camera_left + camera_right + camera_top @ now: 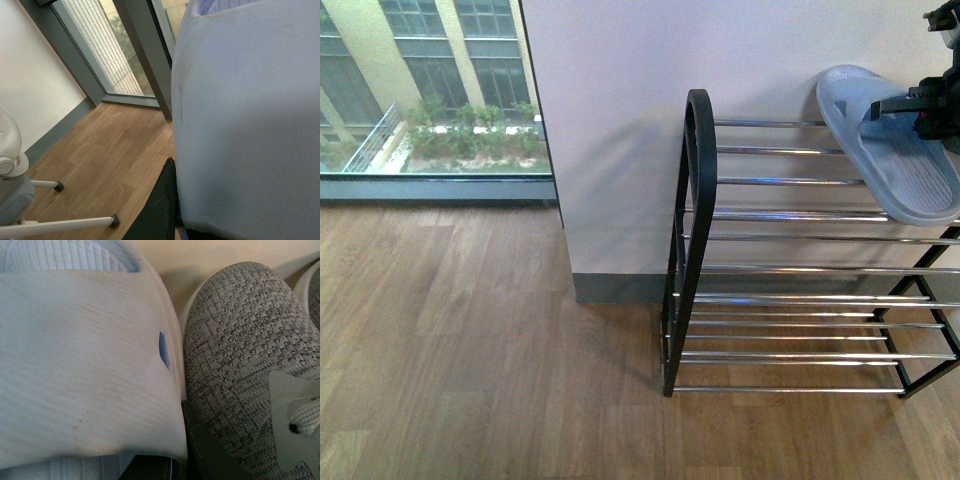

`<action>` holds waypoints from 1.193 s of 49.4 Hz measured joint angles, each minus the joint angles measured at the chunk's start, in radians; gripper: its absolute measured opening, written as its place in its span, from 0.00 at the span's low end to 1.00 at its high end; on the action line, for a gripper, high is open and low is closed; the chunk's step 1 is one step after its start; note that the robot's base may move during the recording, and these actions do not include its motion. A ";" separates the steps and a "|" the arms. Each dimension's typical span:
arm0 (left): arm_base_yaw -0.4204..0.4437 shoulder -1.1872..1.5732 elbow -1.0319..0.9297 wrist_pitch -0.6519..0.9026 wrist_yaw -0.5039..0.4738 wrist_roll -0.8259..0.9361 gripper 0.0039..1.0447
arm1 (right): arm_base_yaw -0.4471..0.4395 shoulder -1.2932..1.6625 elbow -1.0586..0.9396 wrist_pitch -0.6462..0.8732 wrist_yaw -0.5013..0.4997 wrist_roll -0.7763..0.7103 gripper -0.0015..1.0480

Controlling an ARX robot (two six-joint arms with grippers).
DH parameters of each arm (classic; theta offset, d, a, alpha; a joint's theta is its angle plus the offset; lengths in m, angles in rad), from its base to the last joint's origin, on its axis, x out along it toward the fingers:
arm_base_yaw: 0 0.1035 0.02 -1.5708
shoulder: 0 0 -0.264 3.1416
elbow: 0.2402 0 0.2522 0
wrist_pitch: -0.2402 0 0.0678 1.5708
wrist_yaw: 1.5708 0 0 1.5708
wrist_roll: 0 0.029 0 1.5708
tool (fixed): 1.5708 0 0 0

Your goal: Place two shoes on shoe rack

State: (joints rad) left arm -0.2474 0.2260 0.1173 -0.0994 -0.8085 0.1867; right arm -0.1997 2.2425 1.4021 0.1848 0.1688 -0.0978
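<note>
pale blue slipper (890, 150) on the rack (790, 240), beside grey sneaker (240, 365); both grippers closed

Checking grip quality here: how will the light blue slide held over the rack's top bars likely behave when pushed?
The slide looks like moulded foam, so probably light and slightly bendy. Its ribbed sole should resist sliding, but the shoe rack has smooth spaced bars, so an edge might dip or tilt.
</note>
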 joint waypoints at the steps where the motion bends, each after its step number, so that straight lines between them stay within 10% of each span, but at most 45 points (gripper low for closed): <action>1: 0.000 0.000 0.000 0.000 0.000 0.000 0.02 | 0.000 0.002 0.006 -0.010 -0.001 0.007 0.02; 6: 0.000 0.000 0.000 0.000 0.000 0.000 0.02 | -0.004 0.003 0.027 -0.058 -0.005 0.035 0.03; 37: 0.000 0.000 0.000 0.000 0.000 0.000 0.02 | -0.138 -0.459 -0.222 -0.208 -0.157 0.035 0.92; 45: 0.000 0.000 0.000 0.000 0.000 0.000 0.02 | -0.194 -0.561 -0.338 -0.092 -0.124 -0.053 0.91; 51: 0.000 0.000 0.000 0.000 -0.002 0.000 0.02 | -0.227 -0.642 -0.575 0.400 -0.453 0.027 0.74; 59: 0.000 0.000 0.000 0.000 0.002 0.000 0.02 | -0.148 -0.780 -0.828 0.708 -0.511 0.070 0.50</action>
State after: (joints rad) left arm -0.2474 0.2260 0.1173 -0.0994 -0.8066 0.1867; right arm -0.3473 1.4624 0.5743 0.8928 -0.3424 -0.0280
